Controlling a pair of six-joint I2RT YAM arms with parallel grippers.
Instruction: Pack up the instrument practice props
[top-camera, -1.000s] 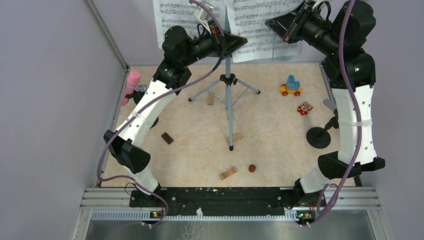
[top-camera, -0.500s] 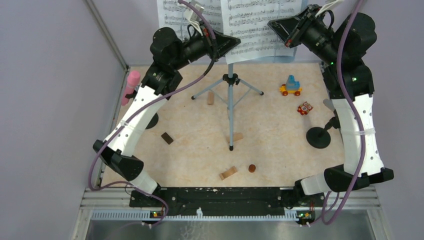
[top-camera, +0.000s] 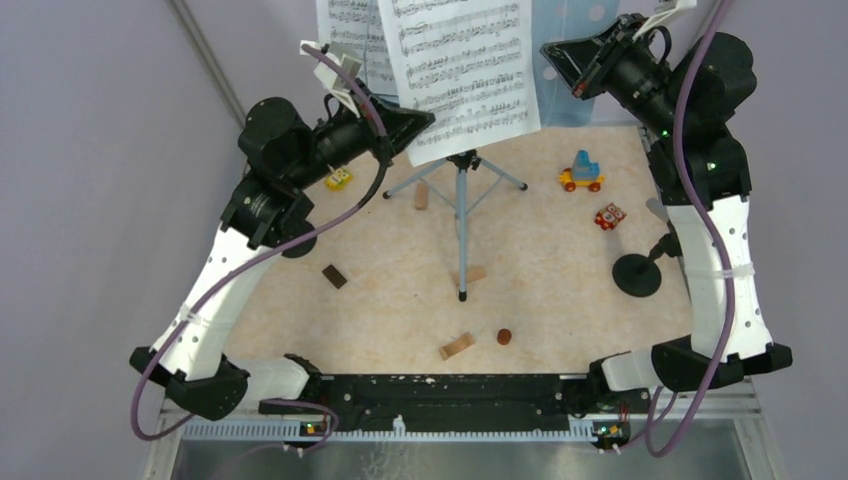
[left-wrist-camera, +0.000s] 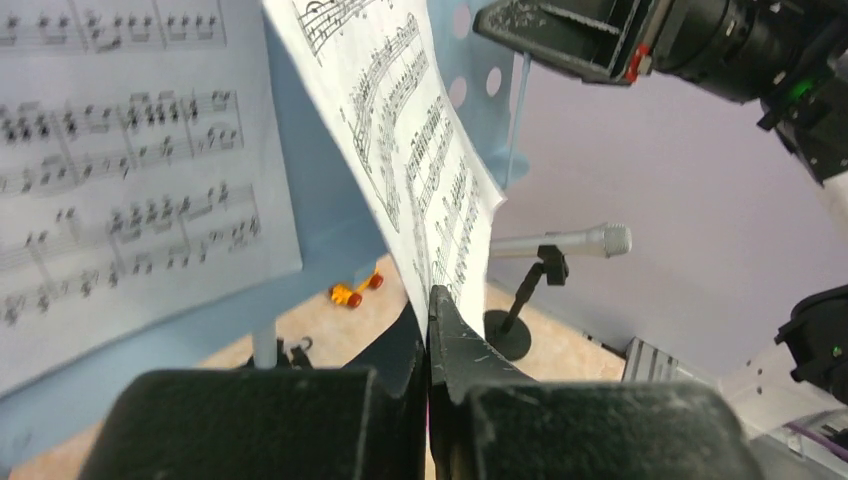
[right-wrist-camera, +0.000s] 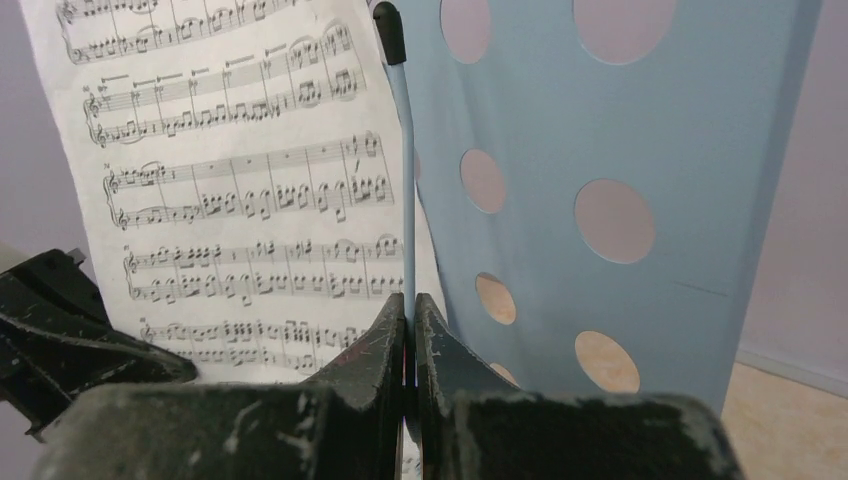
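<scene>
My left gripper (top-camera: 424, 119) (left-wrist-camera: 428, 300) is shut on the left edge of a white sheet-music page (top-camera: 465, 70) (left-wrist-camera: 415, 170) and holds it up, tilted, in front of the pale blue perforated music rack (top-camera: 568, 20) (right-wrist-camera: 620, 150). A second page (top-camera: 350, 30) (left-wrist-camera: 130, 150) leans on the rack. My right gripper (top-camera: 550, 48) (right-wrist-camera: 409, 305) is shut on the rack's thin blue page-holder arm (right-wrist-camera: 402, 180). The tripod (top-camera: 460, 200) stands mid-table. A silver microphone (left-wrist-camera: 565, 241) sits in a black round-based holder (top-camera: 640, 272). The pink microphone is hidden.
Toy vehicles sit at the back: blue-yellow (top-camera: 582, 172), red (top-camera: 609, 216), small yellow (top-camera: 338, 179). Wooden blocks (top-camera: 457, 346) (top-camera: 474, 273) (top-camera: 421, 195) and a dark piece (top-camera: 335, 276) lie around the tripod. A second black base (top-camera: 297, 246) shows under the left arm. Walls close both sides.
My left gripper has pulled the right-hand page off the rack, leftward and towards the near side, and the left arm has swung left. The right gripper has stayed on the rack.
</scene>
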